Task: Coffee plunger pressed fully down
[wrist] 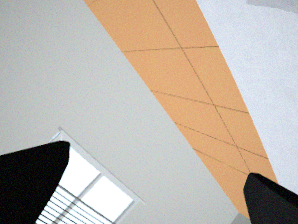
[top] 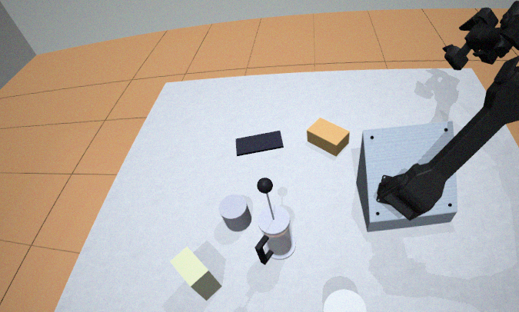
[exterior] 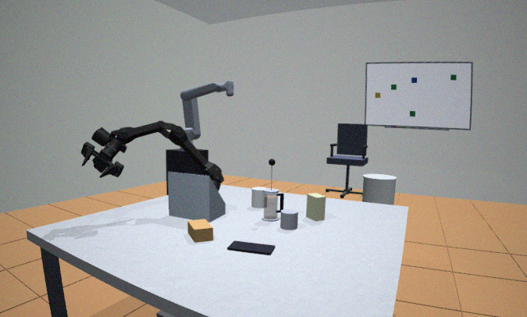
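The coffee press stands upright on the white table, its black handle at one side. Its plunger is up: the thin rod rises well above the lid, with the black ball knob on top. My gripper is open, with nothing between its fingers. It is high above the table's far right corner in the top view, far from the press. The wrist view does not show the press.
A grey cylinder stands close beside the press. A pale yellow box, a white cylinder, an orange block and a dark slab are around it. The arm's base stands on a grey-blue block.
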Robot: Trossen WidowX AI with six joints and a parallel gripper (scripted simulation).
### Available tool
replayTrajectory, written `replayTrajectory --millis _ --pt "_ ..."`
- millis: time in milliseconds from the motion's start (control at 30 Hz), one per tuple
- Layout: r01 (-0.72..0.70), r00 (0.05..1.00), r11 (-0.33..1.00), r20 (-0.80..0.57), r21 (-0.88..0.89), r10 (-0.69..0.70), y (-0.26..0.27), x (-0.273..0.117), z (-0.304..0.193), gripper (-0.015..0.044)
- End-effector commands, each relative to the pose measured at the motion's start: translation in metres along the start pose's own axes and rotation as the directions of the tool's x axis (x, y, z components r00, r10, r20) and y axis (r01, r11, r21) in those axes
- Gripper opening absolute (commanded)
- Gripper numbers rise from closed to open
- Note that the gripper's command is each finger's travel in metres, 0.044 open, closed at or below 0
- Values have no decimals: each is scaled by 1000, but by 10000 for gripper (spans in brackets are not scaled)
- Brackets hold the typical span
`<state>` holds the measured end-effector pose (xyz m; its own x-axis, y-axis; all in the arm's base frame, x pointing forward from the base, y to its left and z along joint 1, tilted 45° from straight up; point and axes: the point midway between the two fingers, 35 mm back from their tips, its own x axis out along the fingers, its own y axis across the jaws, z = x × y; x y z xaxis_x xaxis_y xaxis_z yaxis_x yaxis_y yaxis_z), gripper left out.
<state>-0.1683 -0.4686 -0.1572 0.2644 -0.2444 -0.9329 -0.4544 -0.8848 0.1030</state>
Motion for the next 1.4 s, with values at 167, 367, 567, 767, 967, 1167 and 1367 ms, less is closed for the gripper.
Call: replayTrajectory --millis 167,367,567,767,967,1167,1367 --pt "52 994 961 -76 -272 -75 -19 -14 -59 440" --pt "47 963 755 -171 -654 -208 -64 -42 -147 440" --pt "-67 904 439 -241 -896 -354 -125 -75 -222 440" --pt "-244 828 137 -280 -960 -485 -185 -108 -274 440" --pt "-455 736 -125 -293 -881 -611 -250 -146 -312 440" --pt "-672 622 -301 -295 -676 -726 -317 -187 -338 440" --pt "-844 494 -375 -281 -383 -823 -382 -232 -350 440"
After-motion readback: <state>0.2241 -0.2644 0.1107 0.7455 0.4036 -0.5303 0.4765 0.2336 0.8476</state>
